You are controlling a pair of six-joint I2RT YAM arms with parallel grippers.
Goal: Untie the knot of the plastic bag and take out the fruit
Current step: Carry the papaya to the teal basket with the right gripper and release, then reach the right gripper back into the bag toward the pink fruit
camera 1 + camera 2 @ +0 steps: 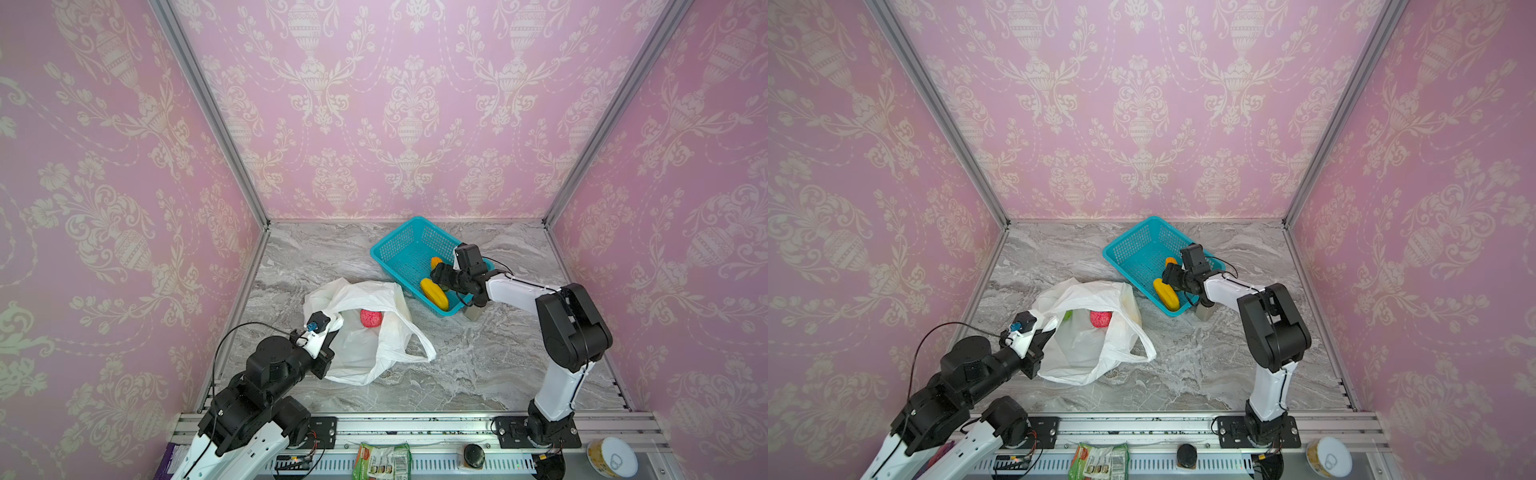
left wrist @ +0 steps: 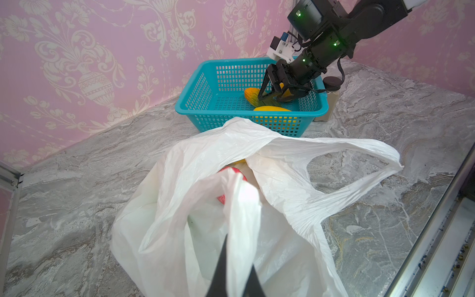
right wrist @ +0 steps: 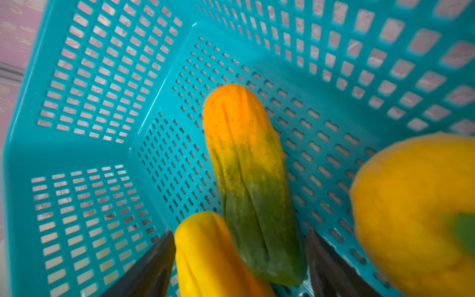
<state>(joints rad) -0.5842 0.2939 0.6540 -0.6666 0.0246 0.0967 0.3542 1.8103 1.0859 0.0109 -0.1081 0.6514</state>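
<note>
The white plastic bag (image 1: 365,345) (image 1: 1088,349) lies open on the marble table. One loop handle (image 2: 359,164) rests loose on the table; the knot is out of view. Inside the bag a pink-red ball (image 1: 370,319) (image 1: 1100,318) shows, with a bit of green fruit (image 1: 1068,314) beside it. My left gripper (image 1: 338,322) (image 2: 240,257) is shut on a strip of the bag's near edge. My right gripper (image 1: 436,272) (image 3: 239,257) hangs open inside the teal basket (image 1: 386,253). Between its fingers lie a yellow fruit (image 3: 213,257) and an orange-green fruit (image 3: 246,167). A second yellow fruit (image 3: 411,200) lies beside them.
A small dark-lidded jar (image 1: 473,311) (image 2: 331,84) stands against the basket's near right corner, under my right arm. Pink papered walls close the table on three sides. On the front rail lie a green packet (image 1: 382,459), a dark round lid (image 1: 473,455) and a tin can (image 1: 611,457).
</note>
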